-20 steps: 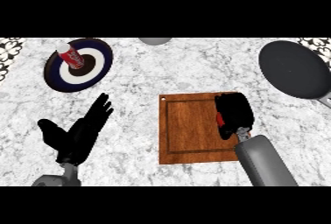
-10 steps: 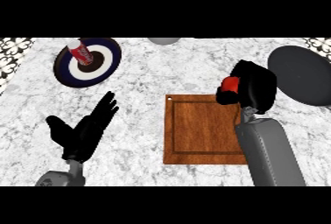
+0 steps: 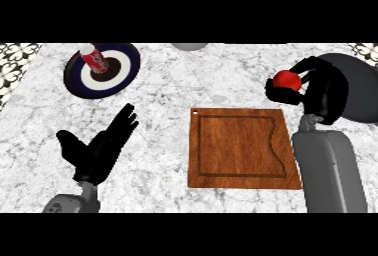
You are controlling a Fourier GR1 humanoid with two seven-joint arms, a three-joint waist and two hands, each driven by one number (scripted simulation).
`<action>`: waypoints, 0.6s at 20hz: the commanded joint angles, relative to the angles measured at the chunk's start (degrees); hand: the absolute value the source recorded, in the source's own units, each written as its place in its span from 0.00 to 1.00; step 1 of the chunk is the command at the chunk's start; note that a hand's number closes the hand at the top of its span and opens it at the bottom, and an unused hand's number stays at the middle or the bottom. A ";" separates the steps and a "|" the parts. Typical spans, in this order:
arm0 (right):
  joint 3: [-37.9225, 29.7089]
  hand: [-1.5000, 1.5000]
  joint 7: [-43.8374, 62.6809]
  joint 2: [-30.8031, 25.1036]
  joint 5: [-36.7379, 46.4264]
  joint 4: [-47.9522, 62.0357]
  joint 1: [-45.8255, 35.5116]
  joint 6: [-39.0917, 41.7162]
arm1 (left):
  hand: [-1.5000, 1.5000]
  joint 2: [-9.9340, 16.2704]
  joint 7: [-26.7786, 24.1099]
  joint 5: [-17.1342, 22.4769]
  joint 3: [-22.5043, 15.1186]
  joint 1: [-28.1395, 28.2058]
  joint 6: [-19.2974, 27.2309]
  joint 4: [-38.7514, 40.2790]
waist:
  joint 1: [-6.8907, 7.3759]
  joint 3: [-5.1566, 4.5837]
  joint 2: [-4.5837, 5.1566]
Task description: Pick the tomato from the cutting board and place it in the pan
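The right hand (image 3: 314,90) is curled round the tomato (image 3: 287,80), holding it above the worktop (image 3: 192,80) just beyond the far right corner of the cutting board (image 3: 240,148) and at the left rim of the pan (image 3: 358,85). The carry looks nearly done: best to take the tomato rightward over the pan's middle, lower it close, then uncurl. The left hand (image 3: 100,145) rests open, near left.
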 commanded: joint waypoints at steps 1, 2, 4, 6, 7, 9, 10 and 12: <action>-5.80 1.00 -8.90 -4.00 -7.42 6.42 1.88 -6.33 | 0.50 -0.03 -2.54 0.46 0.91 0.78 -2.47 2.91 | 0.08 0.00 0.14; -7.28 1.00 -9.85 -7.33 -7.09 8.78 1.59 -5.11 | 0.50 1.49 0.17 0.83 1.32 1.81 -2.13 -1.76 | 0.32 0.01 0.08; -8.59 1.00 -10.89 -9.97 -5.81 16.96 -3.68 -7.20 | 0.50 -0.27 2.92 -0.96 0.03 -0.87 0.41 -1.88 | 0.53 0.01 0.17; -9.49 1.00 -12.05 -13.52 -4.82 21.10 -5.75 -7.17 | 0.50 -0.48 2.38 -0.49 1.24 -2.76 0.05 0.07 | 0.60 0.01 0.25; -9.61 1.00 -14.80 -12.71 -4.21 24.29 -2.95 -11.67 | 0.50 1.48 1.78 0.92 1.56 1.96 -2.22 -3.94 | 1.05 0.03 0.23; -11.55 1.00 -16.50 -14.97 -4.05 32.05 -8.30 -15.76 | 0.50 -0.52 3.30 1.31 1.80 -3.90 -1.50 -0.67 | 1.12 0.05 0.48; -13.15 1.00 -20.25 -16.86 -7.01 33.22 -7.55 -16.52 | 0.50 -1.01 -0.73 -1.52 -0.52 1.78 -1.57 -0.62 | 1.06 0.04 0.36; -14.53 1.00 -20.92 -17.34 -4.96 38.17 -7.94 -23.48 | 0.50 1.19 -1.07 0.39 0.68 4.14 -4.09 -2.96 | 1.94 0.08 0.55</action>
